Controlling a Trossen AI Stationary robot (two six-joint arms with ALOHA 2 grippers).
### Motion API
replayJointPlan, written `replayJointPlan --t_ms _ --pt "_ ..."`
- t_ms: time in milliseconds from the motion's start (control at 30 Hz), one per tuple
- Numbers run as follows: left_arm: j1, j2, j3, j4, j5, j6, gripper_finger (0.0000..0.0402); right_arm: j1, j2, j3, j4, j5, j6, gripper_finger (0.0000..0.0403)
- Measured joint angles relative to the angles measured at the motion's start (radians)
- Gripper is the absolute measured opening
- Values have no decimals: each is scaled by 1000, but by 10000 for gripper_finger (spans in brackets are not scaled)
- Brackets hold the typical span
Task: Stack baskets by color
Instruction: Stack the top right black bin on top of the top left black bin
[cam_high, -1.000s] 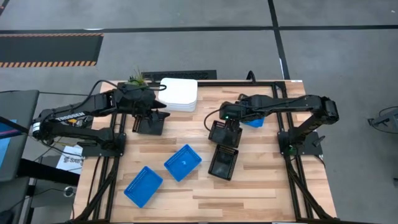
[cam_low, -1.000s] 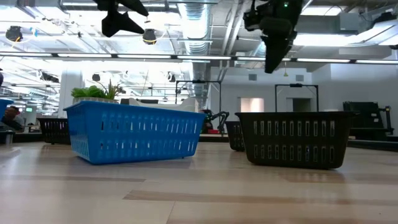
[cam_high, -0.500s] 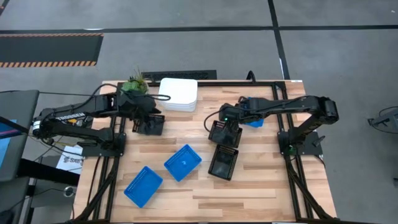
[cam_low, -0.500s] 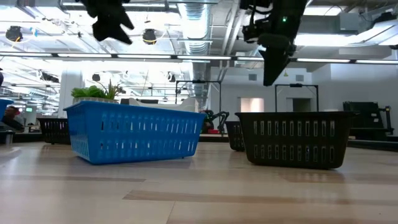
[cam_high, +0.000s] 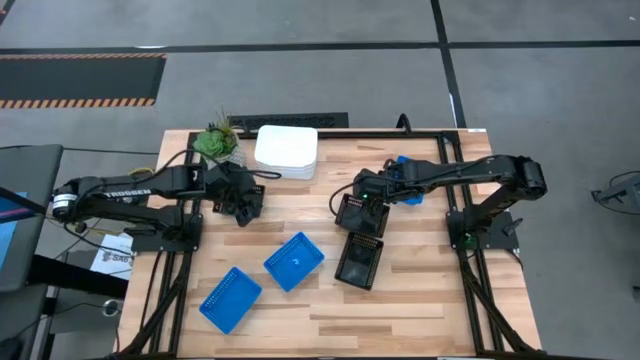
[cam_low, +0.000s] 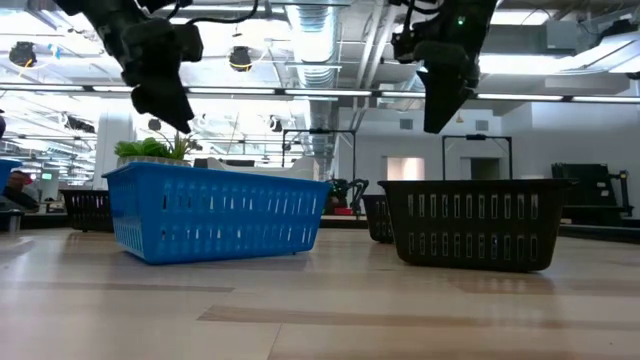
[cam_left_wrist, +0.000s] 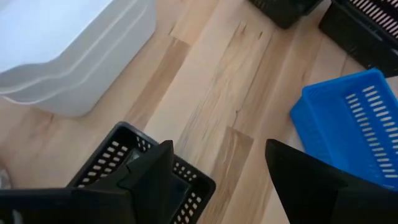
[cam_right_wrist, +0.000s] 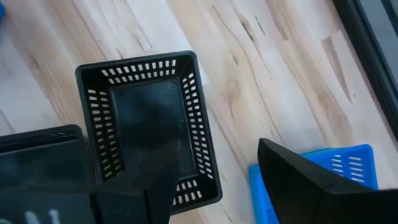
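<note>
My left gripper (cam_high: 243, 192) (cam_left_wrist: 217, 155) hangs open above a black slotted basket (cam_high: 246, 203) (cam_left_wrist: 146, 171) near the table's far left. One finger is over the basket's inside and the other is over bare wood. My right gripper (cam_high: 366, 194) (cam_right_wrist: 217, 160) hangs open above a second black basket (cam_high: 360, 213) (cam_right_wrist: 146, 124). A third black basket (cam_high: 359, 260) stands nearer the front. Two blue baskets (cam_high: 294, 261) (cam_high: 230, 298) rest on the table's near left. Another blue basket (cam_high: 407, 190) (cam_right_wrist: 314, 180) shows partly under the right arm. A stack of white baskets (cam_high: 287, 151) (cam_left_wrist: 68, 56) stands at the far edge.
A small green potted plant (cam_high: 215, 141) stands at the far left corner, close behind my left arm. In the low view a blue basket (cam_low: 215, 215) and a black one (cam_low: 470, 222) stand in front, with both grippers high above them. Bare wood lies along the near right.
My left gripper has come down toward the black basket at the far left, has drawn back a little toward the table's left edge, and has tipped more steeply downward. It has stayed open. The baskets have not moved.
</note>
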Motion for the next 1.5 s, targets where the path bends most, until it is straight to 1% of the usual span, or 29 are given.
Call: replayJointPlan --t_ms 400,500,600,700,833,967,1067,1200,1367,1500 --pt "0 -5 0 6 -13 37 242 -1 0 0 25 -26 15 239" --pt "0 -5 0 -11 -49 51 242 -1 0 0 30 -26 15 239" --pt "1 -5 0 -19 -115 51 242 -1 0 0 30 -26 15 239" --pt "1 -5 0 -13 -129 51 242 -1 0 0 33 -26 15 239" --pt "1 -5 -31 81 -77 55 242 -2 15 1 70 -29 15 239" --pt "4 -4 -58 331 11 51 242 -3 12 1 80 -52 11 239" --pt "5 -4 -58 478 84 43 242 -3 13 1 78 -52 25 239" --pt "0 11 -58 580 107 16 242 -2 14 1 82 -52 33 239" --pt "-24 105 -58 735 113 -3 242 -10 29 -34 107 -53 32 239" --pt "-49 209 -20 761 166 -2 242 -41 30 -98 154 -80 10 239"
